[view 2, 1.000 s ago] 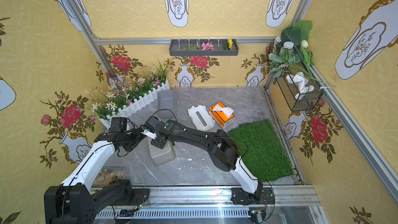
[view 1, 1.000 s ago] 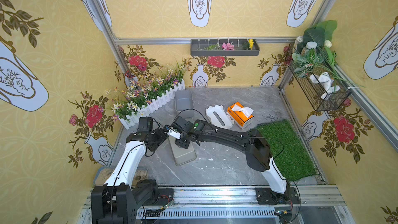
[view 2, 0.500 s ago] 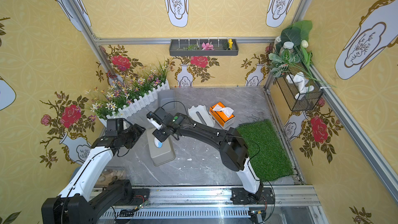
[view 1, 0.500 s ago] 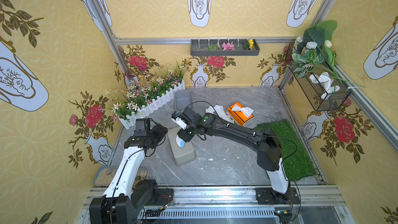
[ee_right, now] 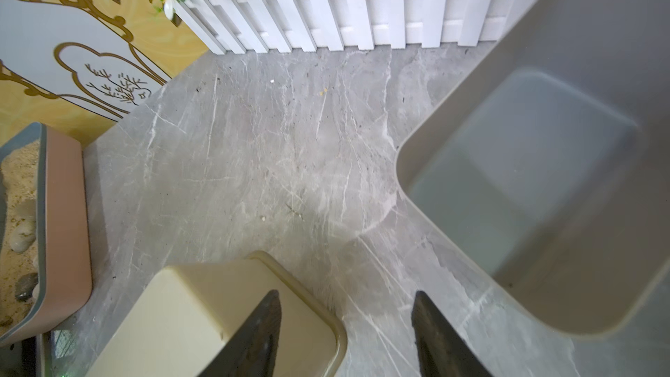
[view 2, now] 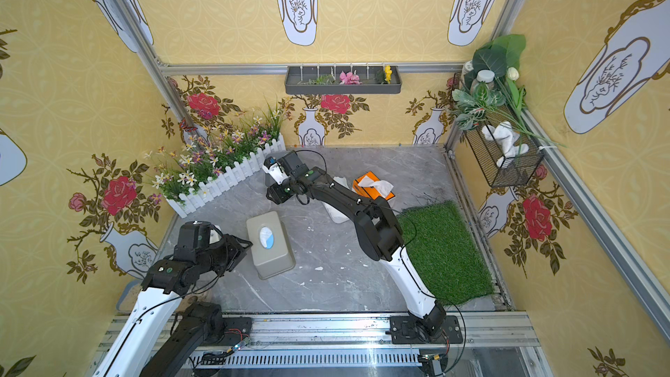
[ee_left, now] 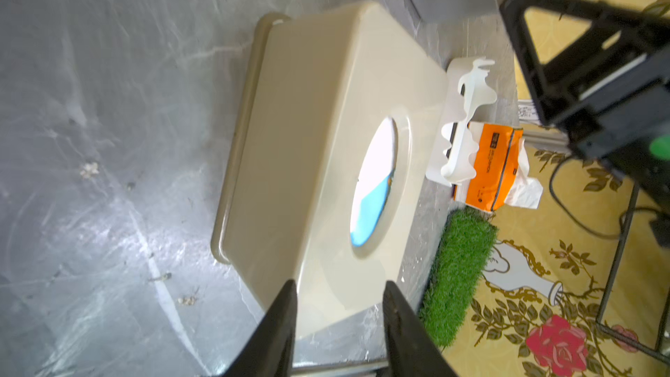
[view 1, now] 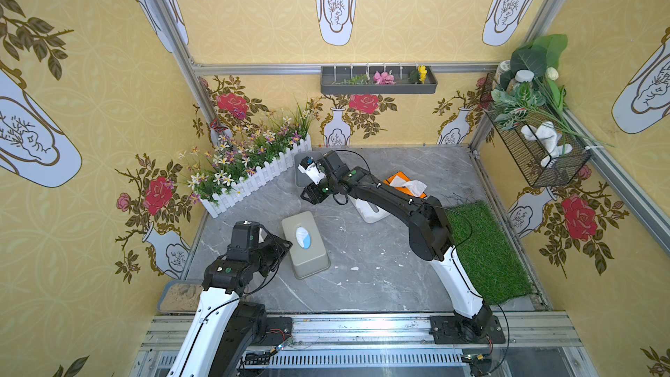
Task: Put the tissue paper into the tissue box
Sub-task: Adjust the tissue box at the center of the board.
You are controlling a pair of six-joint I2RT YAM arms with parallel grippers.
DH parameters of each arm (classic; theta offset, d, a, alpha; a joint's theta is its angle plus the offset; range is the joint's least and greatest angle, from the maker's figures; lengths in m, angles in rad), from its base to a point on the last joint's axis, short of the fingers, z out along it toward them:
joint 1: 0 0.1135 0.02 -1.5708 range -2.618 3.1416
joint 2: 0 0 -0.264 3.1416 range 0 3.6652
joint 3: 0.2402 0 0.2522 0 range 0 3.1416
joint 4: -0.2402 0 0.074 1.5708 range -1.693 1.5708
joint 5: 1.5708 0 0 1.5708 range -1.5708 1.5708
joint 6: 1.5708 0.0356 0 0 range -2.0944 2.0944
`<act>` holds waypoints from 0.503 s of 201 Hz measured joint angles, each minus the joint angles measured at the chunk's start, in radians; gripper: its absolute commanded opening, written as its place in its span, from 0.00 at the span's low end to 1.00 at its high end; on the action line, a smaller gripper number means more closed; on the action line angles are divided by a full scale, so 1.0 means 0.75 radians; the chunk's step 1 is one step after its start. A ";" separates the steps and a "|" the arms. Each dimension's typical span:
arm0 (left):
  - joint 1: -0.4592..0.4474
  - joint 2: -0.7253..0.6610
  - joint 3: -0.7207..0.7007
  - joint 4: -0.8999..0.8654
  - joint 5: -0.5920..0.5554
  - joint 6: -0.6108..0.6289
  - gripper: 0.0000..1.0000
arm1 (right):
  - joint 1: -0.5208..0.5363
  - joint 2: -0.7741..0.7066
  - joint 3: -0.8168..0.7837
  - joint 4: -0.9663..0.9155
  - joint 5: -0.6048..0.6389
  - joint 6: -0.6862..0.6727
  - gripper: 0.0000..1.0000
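Note:
The beige tissue box [view 1: 306, 248] [view 2: 271, 248] stands on the grey floor, left of centre. White and blue tissue paper [view 1: 303, 238] [ee_left: 373, 190] shows inside through the oval hole in its top. My left gripper [view 1: 281, 248] [ee_left: 339, 286] is beside the box's left side, just short of its corner. Its jaws stand apart with nothing between them. Further back, my right gripper [view 1: 308, 195] [ee_right: 347, 293] hangs open and empty above the floor. In the right wrist view a corner of the tissue box [ee_right: 203, 313] lies under one finger.
A grey bin [view 1: 301, 166] [ee_right: 544, 175] sits behind the right gripper. An orange tissue pack [view 1: 406, 184] and a white holder [view 1: 369, 213] lie under the right arm. Grass mat [view 1: 486, 248] at right, flower fence [view 1: 253, 179] at back left, sand tray [view 1: 179, 295] front left.
The right gripper has lifted off the box and moved back toward the grey bin. The left gripper has moved along the box's left side toward the front, and its jaws have narrowed.

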 measured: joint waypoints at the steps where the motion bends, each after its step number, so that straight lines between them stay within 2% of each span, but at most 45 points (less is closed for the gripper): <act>1: -0.004 0.001 0.001 -0.002 0.002 -0.001 0.37 | -0.001 0.005 0.007 0.001 -0.004 -0.001 0.59; 22: -0.110 0.058 0.009 -0.050 0.045 -0.012 0.36 | 0.003 0.094 0.123 0.017 -0.082 -0.019 0.60; 53: -0.298 0.214 0.013 -0.056 0.067 -0.043 0.36 | 0.017 0.145 0.174 0.005 -0.173 -0.059 0.60; 101: -0.394 0.363 -0.009 -0.005 0.054 -0.087 0.36 | 0.025 0.200 0.202 -0.086 -0.228 -0.120 0.55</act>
